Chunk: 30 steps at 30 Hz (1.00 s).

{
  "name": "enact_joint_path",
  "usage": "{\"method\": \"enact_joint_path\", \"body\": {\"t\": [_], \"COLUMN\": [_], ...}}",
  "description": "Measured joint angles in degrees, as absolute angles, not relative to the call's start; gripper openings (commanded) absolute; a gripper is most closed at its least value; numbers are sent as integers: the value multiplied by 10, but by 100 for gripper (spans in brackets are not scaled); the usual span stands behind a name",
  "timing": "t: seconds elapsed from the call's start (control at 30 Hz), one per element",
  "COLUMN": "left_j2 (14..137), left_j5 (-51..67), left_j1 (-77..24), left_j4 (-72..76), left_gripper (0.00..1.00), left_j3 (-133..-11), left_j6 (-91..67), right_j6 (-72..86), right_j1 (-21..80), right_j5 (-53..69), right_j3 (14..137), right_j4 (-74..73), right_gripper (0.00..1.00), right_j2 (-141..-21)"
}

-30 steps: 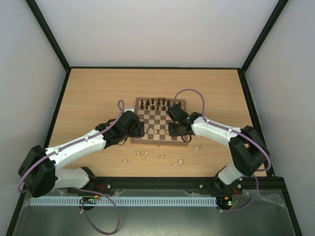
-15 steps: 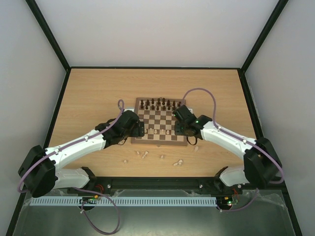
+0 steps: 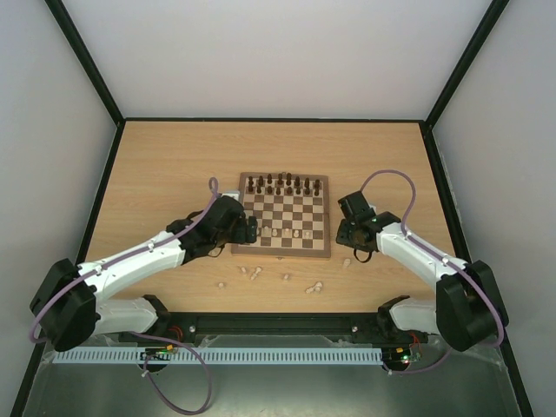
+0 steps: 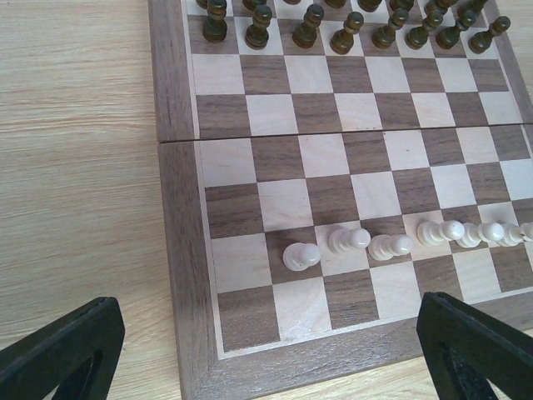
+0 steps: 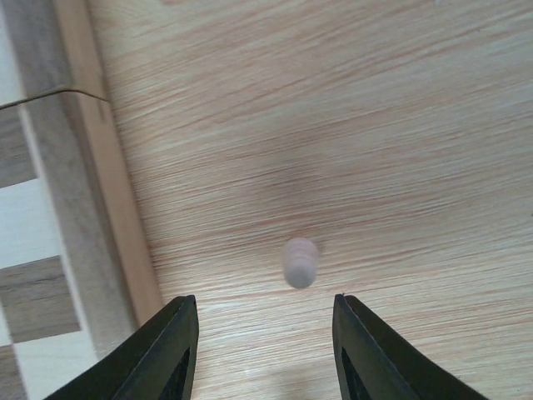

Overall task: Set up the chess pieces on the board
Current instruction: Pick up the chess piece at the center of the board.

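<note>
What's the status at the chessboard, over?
Left gripper open at the board's near-left corner. Right gripper open above a loose pale piece on the table. Pale pawns lined on board. Nothing blocking.

1 high overhead view, 2 close downward wrist views, board (image 3: pixel 285 211) in all

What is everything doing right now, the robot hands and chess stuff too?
board, unfolded, flat on the table.
left hand, open, empty, at the board's corner.
right hand, open, empty, above one pale piece.
dark pieces, lined up at the far edge.
pale pieces on board, in one row.
loose pale pieces, off the board.
</note>
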<state>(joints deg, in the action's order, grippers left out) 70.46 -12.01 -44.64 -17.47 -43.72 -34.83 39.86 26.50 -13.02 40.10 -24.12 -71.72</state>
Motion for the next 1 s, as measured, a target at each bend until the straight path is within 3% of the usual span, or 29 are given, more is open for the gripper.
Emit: {"method": "enact_joint_path", "body": {"t": [0.5,0.9,1.0], "left_j2": [692,695,698], "left_j5": [-109,-107,-107], "left_j1": [-441,-436,-436], "left_j4": [-170,-170,-170], "left_gripper": [99,99,99], "left_j3": [-430,-430,-430], "left_j6": [-348,-346,-346], "right_j6": [388,371,369], "right_j1": [227,213,213], "right_j5": [-119,-114,-114], "right_j3": [388,388,389], "right_j4": [-209,-193,-193], "right_gripper": [35,5,2], "right_j2": [-778,-787,-787]}}
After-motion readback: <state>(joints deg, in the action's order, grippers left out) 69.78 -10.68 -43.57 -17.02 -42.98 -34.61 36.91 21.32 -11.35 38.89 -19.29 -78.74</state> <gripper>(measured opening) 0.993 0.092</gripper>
